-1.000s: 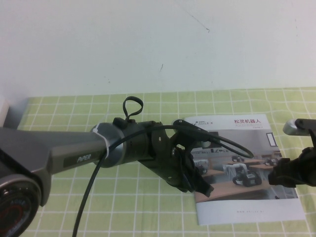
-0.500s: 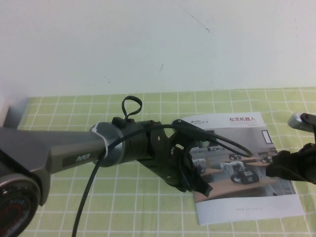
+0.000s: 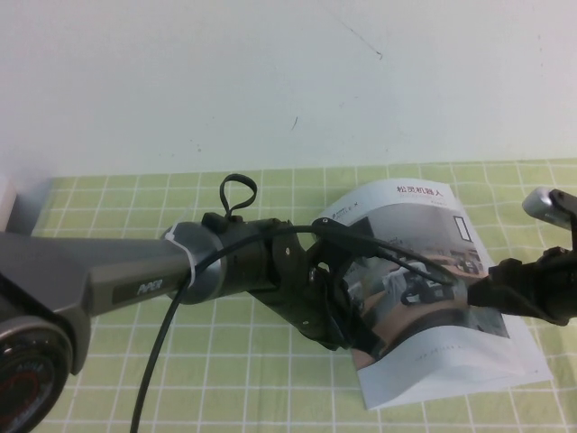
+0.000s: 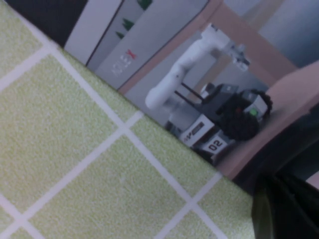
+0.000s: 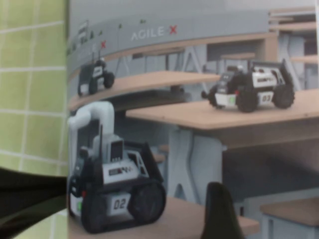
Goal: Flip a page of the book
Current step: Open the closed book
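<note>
Glossy paper page (image 3: 424,271) bows above a matt green checked cloth (image 3: 252,361); dark plastic arm housings.

The book (image 3: 451,379), a thin white brochure, lies flat on the green checked surface (image 3: 108,203), its glossy robot-photo page (image 3: 424,244) bowed upward off it.

cloth (image 3: 270,361): light green, white grid; page (image 3: 424,271): white border, grey-tan photo; arms: dark grey, black
</note>
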`<state>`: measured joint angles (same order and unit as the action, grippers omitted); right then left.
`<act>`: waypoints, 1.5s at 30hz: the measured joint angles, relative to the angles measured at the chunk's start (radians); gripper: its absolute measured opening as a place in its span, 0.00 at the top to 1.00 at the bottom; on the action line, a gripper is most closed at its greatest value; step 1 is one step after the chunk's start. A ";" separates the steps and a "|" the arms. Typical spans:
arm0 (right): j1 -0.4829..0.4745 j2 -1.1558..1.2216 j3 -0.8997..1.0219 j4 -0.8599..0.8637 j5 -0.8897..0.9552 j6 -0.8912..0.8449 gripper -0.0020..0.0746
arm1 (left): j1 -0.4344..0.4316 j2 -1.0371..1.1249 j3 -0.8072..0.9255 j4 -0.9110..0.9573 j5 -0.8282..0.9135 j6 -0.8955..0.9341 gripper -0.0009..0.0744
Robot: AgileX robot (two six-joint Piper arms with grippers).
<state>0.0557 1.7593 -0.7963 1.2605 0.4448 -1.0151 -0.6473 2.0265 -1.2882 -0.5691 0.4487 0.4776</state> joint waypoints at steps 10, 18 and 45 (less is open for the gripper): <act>0.000 -0.002 0.000 0.184 0.136 -0.179 0.46 | 0.000 0.000 0.000 0.000 0.008 0.000 0.99; 0.000 -0.002 0.000 0.297 0.250 -0.289 0.46 | 0.002 -0.007 0.000 0.010 0.022 0.000 0.99; 0.002 -0.002 0.000 0.347 0.360 -0.330 0.46 | 0.002 -0.175 0.014 0.202 0.103 -0.122 0.99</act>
<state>0.0576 1.7571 -0.7963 1.6075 0.8044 -1.3455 -0.6454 1.8513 -1.2745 -0.3674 0.5518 0.3558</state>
